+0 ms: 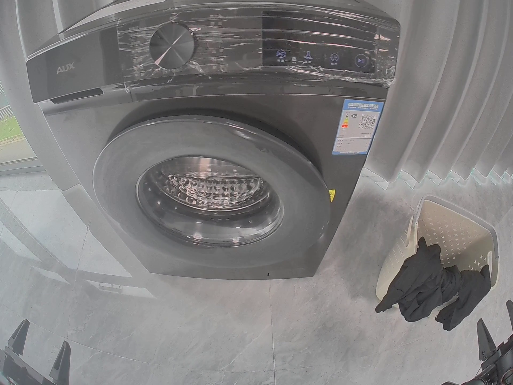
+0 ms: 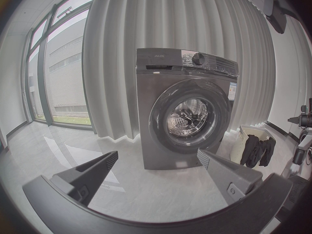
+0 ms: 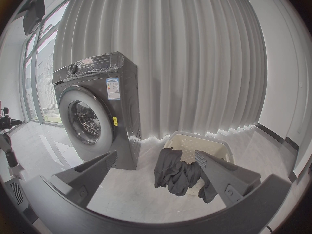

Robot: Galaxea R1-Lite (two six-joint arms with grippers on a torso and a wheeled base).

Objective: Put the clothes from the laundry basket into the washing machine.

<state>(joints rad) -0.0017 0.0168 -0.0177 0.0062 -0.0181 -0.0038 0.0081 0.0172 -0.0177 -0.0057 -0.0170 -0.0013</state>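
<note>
Hovering low over the floor (image 1: 214,327) with left claw (image 2: 157,153) and right claw (image 3: 156,153) spread wide, holding nothing. Facing a washing machine (image 1: 299,110), door (image 1: 302,193) seemingly shut. Seeing dark clothes (image 1: 425,290) draped over the near rim of the laundry basket (image 1: 454,236), near the machine's right front corner. Risking a tipped basket from a sideways tug, a sleeve dragged along the floor, a load blocked by that door.

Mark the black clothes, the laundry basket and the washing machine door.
black clothes (image 1: 425,290): head view, on the bunched middle draped over the basket's front edge.
laundry basket (image 1: 459,233): head view, on its bare perforated inner wall.
washing machine door (image 1: 299,188): head view, on the grey ring around the glass.
</note>
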